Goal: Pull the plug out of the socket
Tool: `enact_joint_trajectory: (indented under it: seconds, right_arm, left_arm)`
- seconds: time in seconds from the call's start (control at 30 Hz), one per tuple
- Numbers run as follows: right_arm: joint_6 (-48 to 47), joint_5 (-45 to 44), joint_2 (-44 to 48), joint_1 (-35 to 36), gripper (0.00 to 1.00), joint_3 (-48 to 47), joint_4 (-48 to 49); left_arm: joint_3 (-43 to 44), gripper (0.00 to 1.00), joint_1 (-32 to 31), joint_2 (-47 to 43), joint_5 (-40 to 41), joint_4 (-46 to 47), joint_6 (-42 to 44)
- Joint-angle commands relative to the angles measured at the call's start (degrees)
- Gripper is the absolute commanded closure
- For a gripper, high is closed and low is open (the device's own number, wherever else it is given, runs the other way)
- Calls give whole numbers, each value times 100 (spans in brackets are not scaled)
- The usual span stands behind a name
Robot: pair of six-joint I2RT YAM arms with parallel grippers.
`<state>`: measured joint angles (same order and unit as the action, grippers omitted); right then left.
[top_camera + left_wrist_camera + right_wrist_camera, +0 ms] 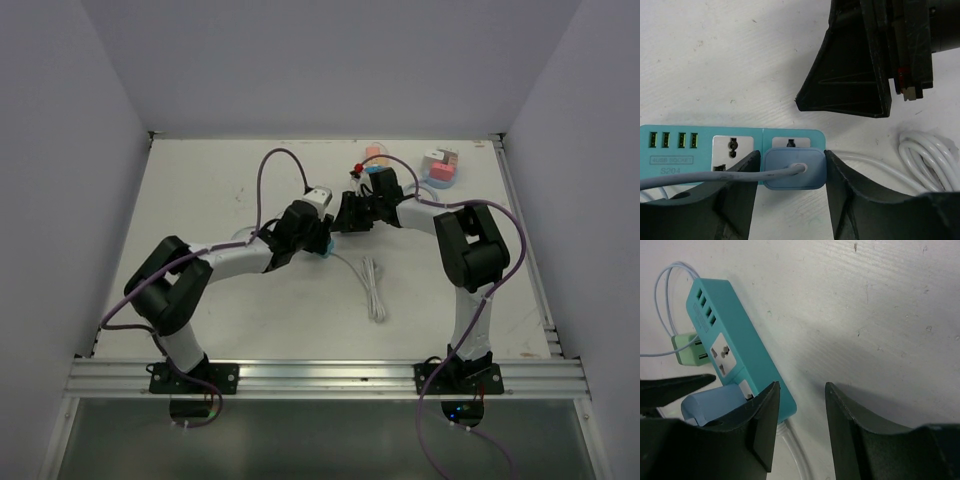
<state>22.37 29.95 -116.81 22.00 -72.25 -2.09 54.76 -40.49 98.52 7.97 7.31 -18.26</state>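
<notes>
Left gripper (792, 161) seemingly clamps the pale-blue rounded plastic plug (785, 174) for pulling; right gripper (801, 425), jaws apart, hovers at the teal power strip (737, 325) to brace it.

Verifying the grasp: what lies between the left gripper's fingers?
The blue plug, seated in the teal power strip, fills that gap; left wrist view shows it.

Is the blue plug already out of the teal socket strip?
No, the rounded blue plug sits pushed into the teal plastic socket strip.
</notes>
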Motion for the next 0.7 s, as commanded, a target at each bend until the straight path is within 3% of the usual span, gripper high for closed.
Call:
enact_joint_trajectory:
  seconds: [0.0,0.07,0.17,0.27,0.67]
  right_arm:
    - [4,186,194,50,54,-44,174]
    - [-5,195,185,76,54,-52,174]
    - [4,230,177,76,54,-53,182]
    - [57,282,177,85,54,-44,182]
    - [-5,511,115,191,53,-105,314]
  left_arm:
    - [87,44,-3,88,161,543,165]
    - [-9,53,-20,80,161,727,226]
    - [-255,79,-38,-17,153,1043,262]
    - [-624,89,-47,-201,109,1544,262]
    - [-1469,99,-38,-668,196,3022,323]
